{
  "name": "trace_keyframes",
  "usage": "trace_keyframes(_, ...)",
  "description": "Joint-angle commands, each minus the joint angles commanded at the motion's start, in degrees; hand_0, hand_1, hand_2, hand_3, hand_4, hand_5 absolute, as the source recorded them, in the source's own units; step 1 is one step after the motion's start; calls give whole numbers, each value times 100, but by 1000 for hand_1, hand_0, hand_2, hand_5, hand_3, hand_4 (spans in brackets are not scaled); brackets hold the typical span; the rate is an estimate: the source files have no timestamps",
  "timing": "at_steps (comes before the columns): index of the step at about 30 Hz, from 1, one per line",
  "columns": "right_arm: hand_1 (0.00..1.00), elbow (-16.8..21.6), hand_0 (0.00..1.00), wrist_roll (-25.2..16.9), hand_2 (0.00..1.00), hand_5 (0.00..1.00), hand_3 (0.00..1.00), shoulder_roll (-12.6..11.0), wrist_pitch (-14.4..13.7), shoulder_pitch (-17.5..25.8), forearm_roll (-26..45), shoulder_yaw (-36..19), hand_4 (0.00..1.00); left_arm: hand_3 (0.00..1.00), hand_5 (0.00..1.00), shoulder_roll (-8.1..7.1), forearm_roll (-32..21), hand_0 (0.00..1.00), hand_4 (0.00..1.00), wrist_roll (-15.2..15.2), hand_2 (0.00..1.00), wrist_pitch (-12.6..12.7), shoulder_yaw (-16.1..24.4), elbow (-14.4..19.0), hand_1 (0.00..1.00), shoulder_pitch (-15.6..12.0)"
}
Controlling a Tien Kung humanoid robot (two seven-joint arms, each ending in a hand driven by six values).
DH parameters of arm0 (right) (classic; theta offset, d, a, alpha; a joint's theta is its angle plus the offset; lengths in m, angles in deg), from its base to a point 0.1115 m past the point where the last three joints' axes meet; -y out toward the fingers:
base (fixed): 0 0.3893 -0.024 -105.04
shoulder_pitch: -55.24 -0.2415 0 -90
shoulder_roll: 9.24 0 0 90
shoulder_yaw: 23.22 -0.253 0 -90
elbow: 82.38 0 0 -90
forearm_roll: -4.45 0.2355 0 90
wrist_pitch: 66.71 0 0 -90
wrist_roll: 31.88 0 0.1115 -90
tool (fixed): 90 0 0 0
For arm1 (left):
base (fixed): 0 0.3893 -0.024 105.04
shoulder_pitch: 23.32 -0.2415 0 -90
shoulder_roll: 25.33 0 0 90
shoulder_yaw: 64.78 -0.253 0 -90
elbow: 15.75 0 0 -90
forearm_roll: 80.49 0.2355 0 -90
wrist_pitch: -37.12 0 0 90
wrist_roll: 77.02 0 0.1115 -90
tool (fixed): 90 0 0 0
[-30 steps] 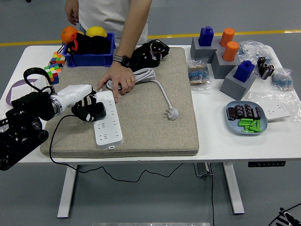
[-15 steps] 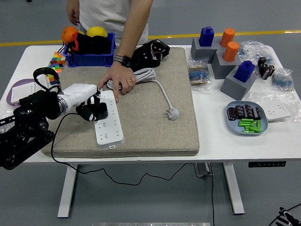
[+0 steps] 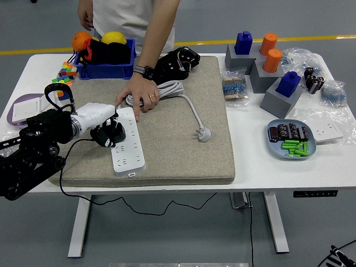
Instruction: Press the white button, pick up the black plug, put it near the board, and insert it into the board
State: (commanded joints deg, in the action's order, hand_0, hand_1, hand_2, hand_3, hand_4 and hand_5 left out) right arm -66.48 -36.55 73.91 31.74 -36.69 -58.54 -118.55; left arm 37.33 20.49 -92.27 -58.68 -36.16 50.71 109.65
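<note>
Your left robot hand [image 3: 107, 129] grips the black plastic plug [image 3: 113, 136] against the white rectangular power board [image 3: 128, 142], near the tabletop's [image 3: 289, 167] left edge.

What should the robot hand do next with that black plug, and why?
Probably ease the black plug down into a socket. The left hand grips it at the left edge of the white power strip, it does not look pushed in yet, and a person's hand steadies the strip's far end.
</note>
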Motion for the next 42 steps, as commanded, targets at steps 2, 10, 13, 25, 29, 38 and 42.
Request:
trace_keyframes(2, 692, 2, 713, -1, 675, 461, 612, 4, 0, -3, 2, -3, 741, 435, 2, 6, 2, 364, 715, -10, 324, -4, -33, -5, 380, 33)
trace_keyframes(10, 692, 2, 712, -5, 675, 463, 612, 8, -1, -5, -6, -10, 740, 435, 2, 4, -106, 362, 715, 37, 324, -44, 23, -13, 379, 66)
trace_keyframes(13, 692, -4, 713, -6, 675, 461, 613, 12, 1, 8, -19, -15, 741, 454, 2, -10, -214, 378, 721, 15, 327, -94, 66, 24, 383, 55)
trace_keyframes(25, 692, 1, 713, -13, 674, 460, 606, 17, 8, 11, -25, 4, 741, 478, 2, -34, -282, 558, 992, -257, 510, -160, 214, 84, 685, -4)
trace_keyframes(29, 692, -2, 713, -14, 674, 460, 606, 18, 11, 9, -31, -6, 741, 478, 2, -39, -384, 558, 992, -361, 510, -194, 259, 93, 685, -30)
trace_keyframes(38, 692, -1, 714, -17, 673, 458, 604, 18, 20, 11, -36, -11, 742, 581, 199, -67, -569, 688, 998, -442, 707, -267, 427, 209, 819, -140)
trace_keyframes(42, 692, -3, 713, -18, 673, 455, 601, 22, 24, 15, -40, -5, 743, 701, 216, -74, -569, 776, 998, -420, 805, -274, 505, 245, 865, -184)
